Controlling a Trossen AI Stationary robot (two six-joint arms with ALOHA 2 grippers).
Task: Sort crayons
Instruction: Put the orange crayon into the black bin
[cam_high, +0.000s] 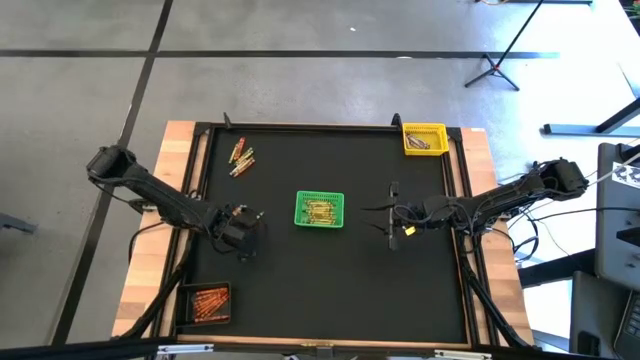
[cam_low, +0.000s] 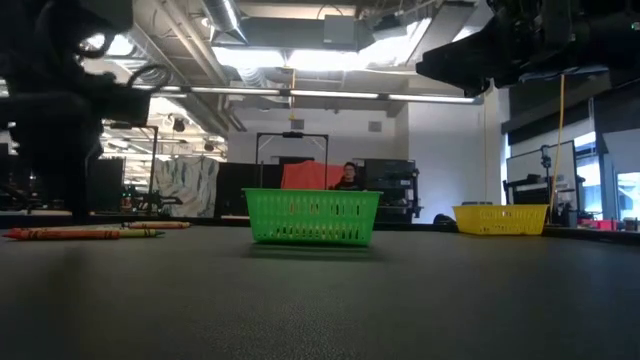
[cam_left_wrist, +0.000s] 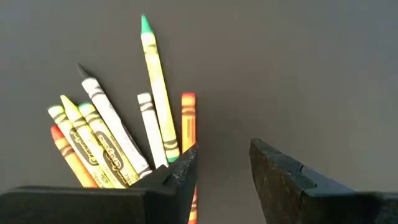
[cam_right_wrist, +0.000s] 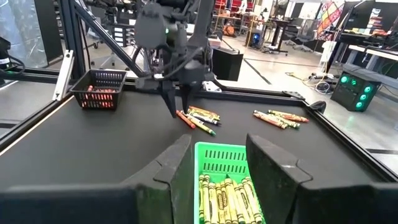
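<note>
Several crayons (cam_high: 242, 158) lie loose near the table's (cam_high: 300, 280) far-left corner (a second cluster sits under the left gripper (cam_high: 243, 228), jaws parted, empty). Three baskets already hold sorted ones; the right gripper (cam_high: 395, 216) waits, parted, empty.

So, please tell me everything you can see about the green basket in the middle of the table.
The green basket is a small rectangular bin of plastic-looking mesh with a solid rim. It stands upright and open-topped near the centre of the black table. Yellow and yellow-green crayons lie inside it, roughly parallel. Neither hand touches it; in the high view the right hand is beside it, apart.
</note>
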